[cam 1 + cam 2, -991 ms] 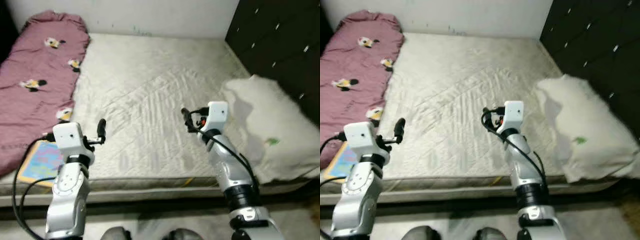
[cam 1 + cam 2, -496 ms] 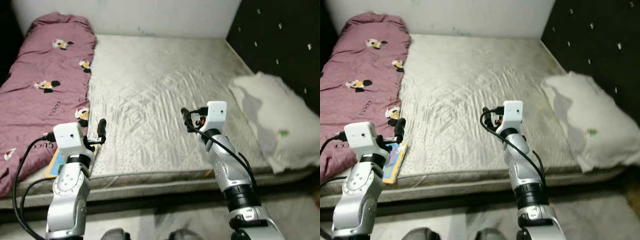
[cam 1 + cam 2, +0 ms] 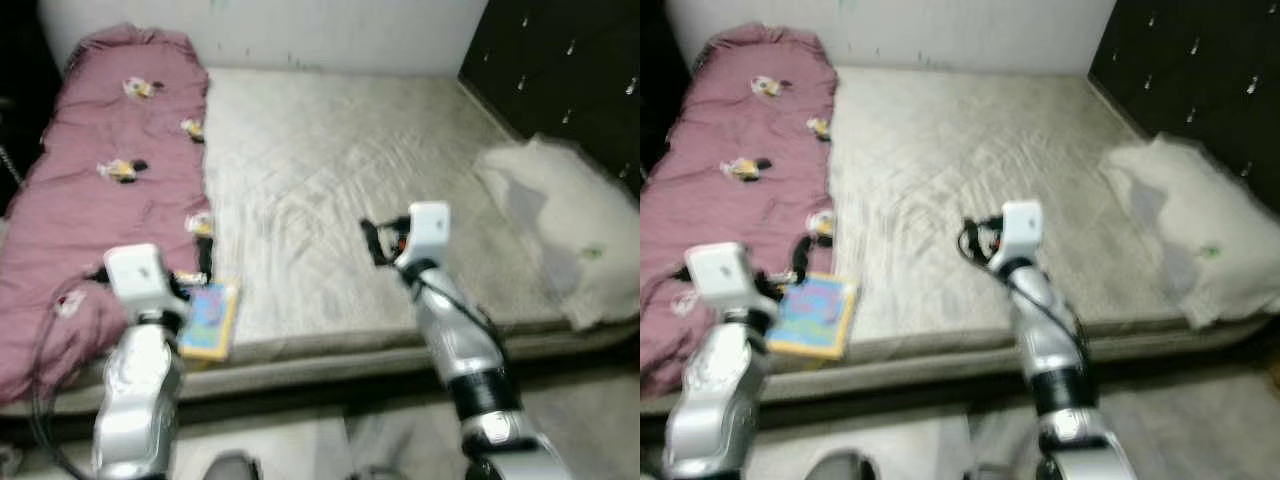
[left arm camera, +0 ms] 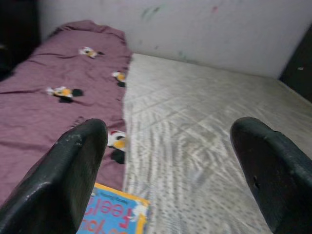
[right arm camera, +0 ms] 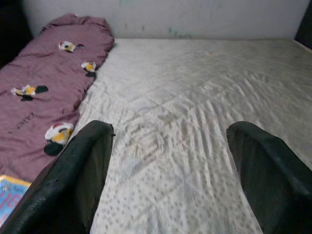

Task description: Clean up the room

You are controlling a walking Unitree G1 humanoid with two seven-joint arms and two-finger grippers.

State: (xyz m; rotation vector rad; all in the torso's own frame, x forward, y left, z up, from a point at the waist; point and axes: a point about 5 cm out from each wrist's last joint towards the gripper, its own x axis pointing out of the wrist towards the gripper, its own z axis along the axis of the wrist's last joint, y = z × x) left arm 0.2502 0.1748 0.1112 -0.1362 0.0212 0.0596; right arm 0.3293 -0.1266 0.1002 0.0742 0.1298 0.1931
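Observation:
A maroon blanket [image 3: 100, 200] with cartoon prints lies along the left side of a bed with a cream mattress [image 3: 330, 170]. A colourful book [image 3: 208, 318] rests at the near left edge of the mattress, partly against the blanket. A white pillow [image 3: 565, 235] lies at the right side. My left gripper [image 3: 202, 262] is raised just above the book and is open, with nothing between its fingers [image 4: 80, 161]. My right gripper [image 3: 372, 240] hovers over the middle of the mattress, open and empty. The book's corner [image 5: 7, 195] shows in the right wrist view.
A dark panelled wall or wardrobe [image 3: 570, 70] stands along the bed's right side. A pale wall [image 3: 300, 30] closes the far end. Grey floor [image 3: 590, 420] runs in front of the bed's near edge.
The whole picture has shifted, so the camera moved: the book and blanket now show more fully and the pillow sits nearer the right edge. Both arms hold the same pose.

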